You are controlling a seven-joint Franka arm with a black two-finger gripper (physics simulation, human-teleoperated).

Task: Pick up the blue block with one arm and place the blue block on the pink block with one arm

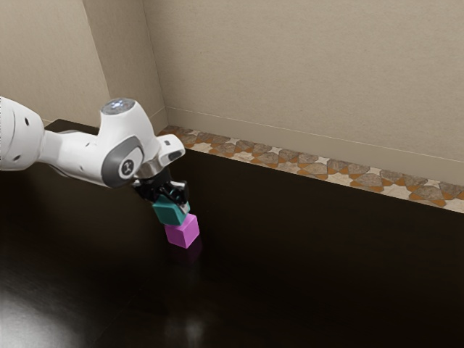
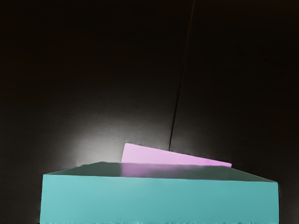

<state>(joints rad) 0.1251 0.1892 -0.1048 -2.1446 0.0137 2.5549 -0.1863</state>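
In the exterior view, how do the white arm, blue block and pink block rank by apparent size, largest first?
1. White arm, clearly largest.
2. Pink block and blue block look alike; the claw hides the blue block's top, so I do not rank them.

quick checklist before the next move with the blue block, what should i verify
1. Grip on the blue block: ok, it sits between the fingers of the gripper.
2. Blue block above the pink block: ok, above it but shifted to the left in the exterior view.
3. Blue block centred on pink: cannot tell; the wrist view shows pink sticking out past it.
4. Blue block resting on pink: cannot tell, no clear gap shows.
5. Pink block flat on the table: ok.
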